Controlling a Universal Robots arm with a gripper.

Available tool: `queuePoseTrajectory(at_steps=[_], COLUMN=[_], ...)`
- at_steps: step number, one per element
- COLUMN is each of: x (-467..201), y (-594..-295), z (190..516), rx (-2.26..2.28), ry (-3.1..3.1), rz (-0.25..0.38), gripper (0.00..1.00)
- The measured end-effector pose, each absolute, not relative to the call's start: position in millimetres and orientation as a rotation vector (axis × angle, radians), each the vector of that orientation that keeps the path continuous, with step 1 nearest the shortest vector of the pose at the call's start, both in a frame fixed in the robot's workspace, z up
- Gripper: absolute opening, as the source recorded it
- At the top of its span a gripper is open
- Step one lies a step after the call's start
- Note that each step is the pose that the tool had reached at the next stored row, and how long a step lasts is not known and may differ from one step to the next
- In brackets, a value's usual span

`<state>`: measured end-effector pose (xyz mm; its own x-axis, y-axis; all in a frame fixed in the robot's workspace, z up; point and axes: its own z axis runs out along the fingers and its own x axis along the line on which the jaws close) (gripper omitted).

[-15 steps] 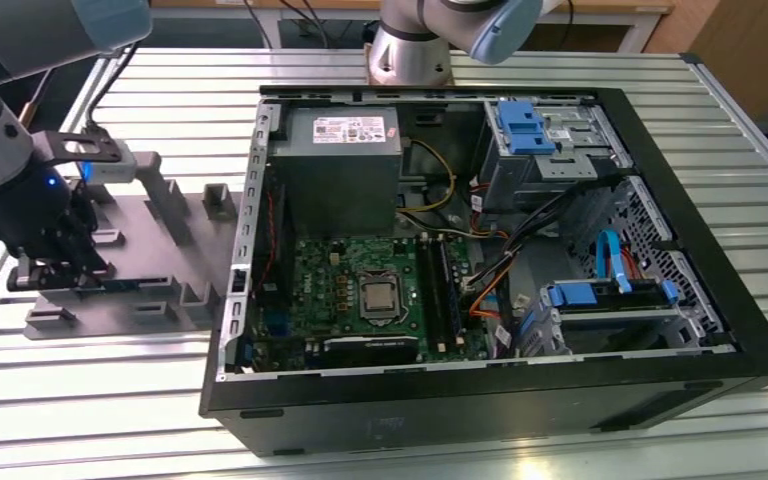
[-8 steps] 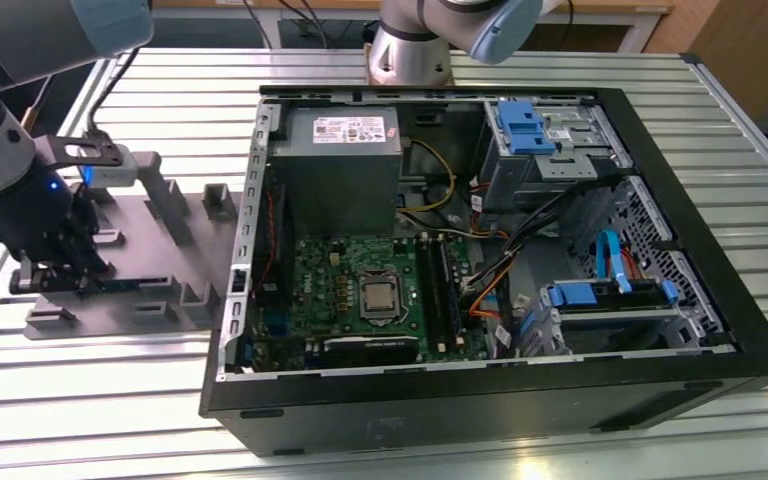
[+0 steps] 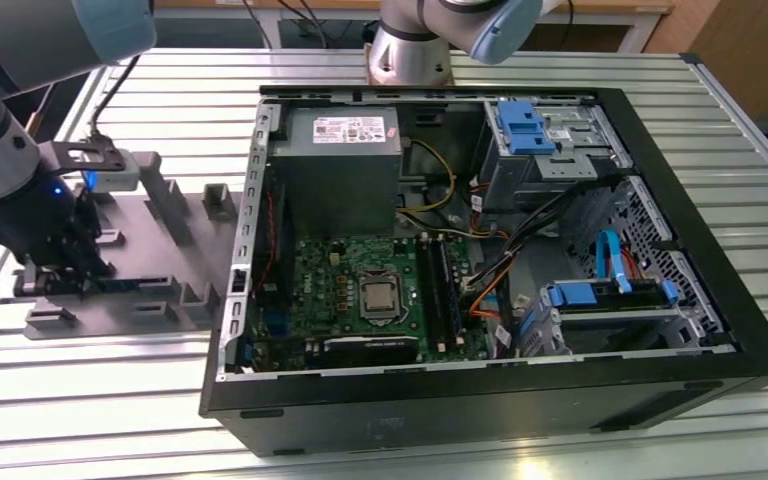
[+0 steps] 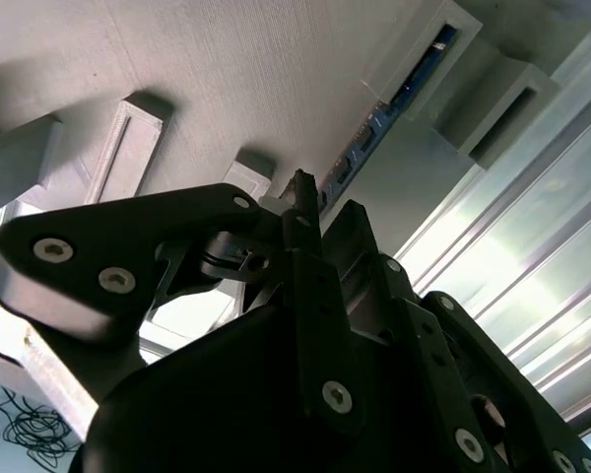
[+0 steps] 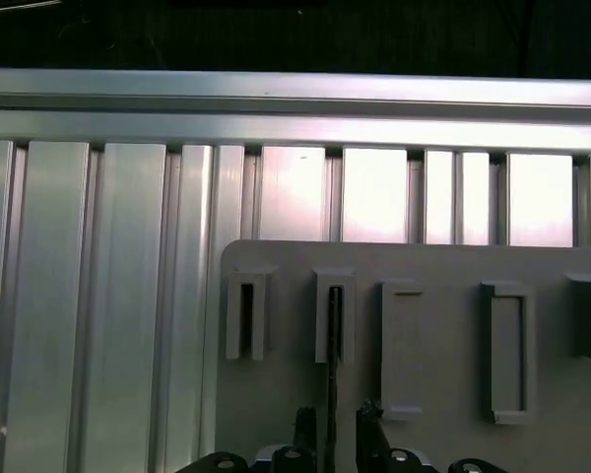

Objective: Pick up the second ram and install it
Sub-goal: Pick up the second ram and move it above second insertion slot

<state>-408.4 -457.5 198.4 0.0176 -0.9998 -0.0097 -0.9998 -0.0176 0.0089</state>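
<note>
We've got the hand (image 5: 333,426) low over the grey tray (image 5: 433,266) on the bench (image 5: 108,296), fingers (image 5: 366,424) spread w/ a gap each side of the second ram (image 5: 332,335), which stands on edge in its slots, long axis running straight thru btw them.

Open computer case (image 3: 491,405) on slatted table (image 3: 91,400); grey tray (image 3: 157,262) beside it.

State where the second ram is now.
The second ram stands in a slot of the grey tray, at the exterior view's left, beside the gripper.
</note>
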Motion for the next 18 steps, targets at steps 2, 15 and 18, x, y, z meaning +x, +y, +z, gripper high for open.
queuePoseTrajectory(at_steps=[2,15,18], x=[-408.4,-408.0,-407.9], y=[-457.5,-457.5,-457.5], z=[197.1,191.3,191.1], rx=[-2.241,-2.241,-2.241], ry=[2.202,2.202,2.202], rz=[0.021,0.021,0.02], gripper=[0.3,0.3,0.29])
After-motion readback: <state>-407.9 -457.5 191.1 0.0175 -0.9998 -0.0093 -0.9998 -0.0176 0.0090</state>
